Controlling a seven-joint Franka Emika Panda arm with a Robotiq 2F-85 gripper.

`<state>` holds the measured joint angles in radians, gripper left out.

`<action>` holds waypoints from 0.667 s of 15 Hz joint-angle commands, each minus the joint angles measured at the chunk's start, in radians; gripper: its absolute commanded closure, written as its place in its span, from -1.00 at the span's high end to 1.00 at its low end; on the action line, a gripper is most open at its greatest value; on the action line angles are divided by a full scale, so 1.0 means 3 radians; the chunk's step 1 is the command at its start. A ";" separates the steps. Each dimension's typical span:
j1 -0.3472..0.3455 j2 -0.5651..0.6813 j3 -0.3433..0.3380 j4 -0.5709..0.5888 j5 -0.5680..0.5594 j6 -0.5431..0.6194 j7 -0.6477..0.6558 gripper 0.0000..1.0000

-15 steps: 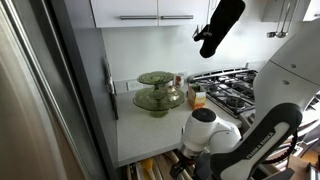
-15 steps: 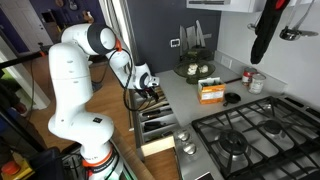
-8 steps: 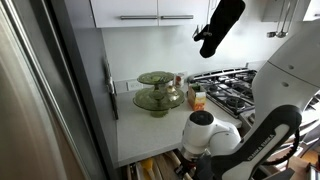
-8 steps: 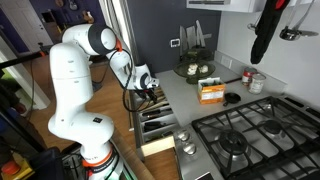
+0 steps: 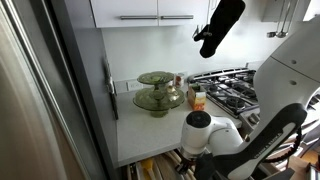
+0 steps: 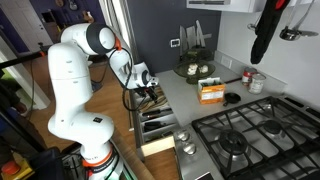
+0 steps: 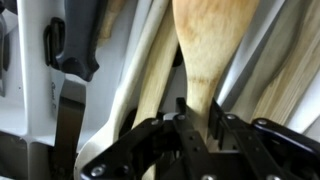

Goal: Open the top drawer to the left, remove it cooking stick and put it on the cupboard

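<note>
The top drawer to the left (image 6: 152, 128) stands pulled out below the white countertop of the cupboard (image 6: 183, 98), with several utensils lying in its compartments. In the wrist view, the cooking stick (image 7: 200, 55) is a light wooden spoon lying lengthwise in a white tray slot. My gripper (image 7: 198, 122) is shut on its narrowing handle, one dark finger on each side. In both exterior views the arm reaches down into the drawer (image 5: 150, 168), and the gripper (image 6: 150, 98) is low among the utensils. The white wrist (image 5: 199, 130) hides the jaws there.
A green glass stand (image 5: 158, 92) and an orange box (image 6: 211, 92) sit on the countertop (image 5: 150, 130). The gas stove (image 6: 250, 135) lies beside the drawer. A black oven mitt (image 5: 220, 25) hangs above. A steel fridge side (image 5: 40, 100) flanks the cupboard.
The jaws have closed onto the cooking stick's handle. The arm has barely moved over the drawer.
</note>
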<state>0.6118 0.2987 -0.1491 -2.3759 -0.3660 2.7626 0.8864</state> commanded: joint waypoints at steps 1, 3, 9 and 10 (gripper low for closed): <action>-0.0049 -0.0167 0.0067 -0.0035 -0.0333 -0.0268 0.0194 -0.88; -0.0107 -0.0223 0.0148 -0.0036 -0.0476 -0.0392 0.0161 -0.88; -0.0376 -0.0210 0.0549 0.0006 -0.0672 -0.0441 -0.0290 -0.88; -0.0416 -0.0205 0.0613 0.0010 -0.0668 -0.0450 -0.0406 -0.88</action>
<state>0.5377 0.2418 -0.0292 -2.3747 -0.5413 2.6406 0.8446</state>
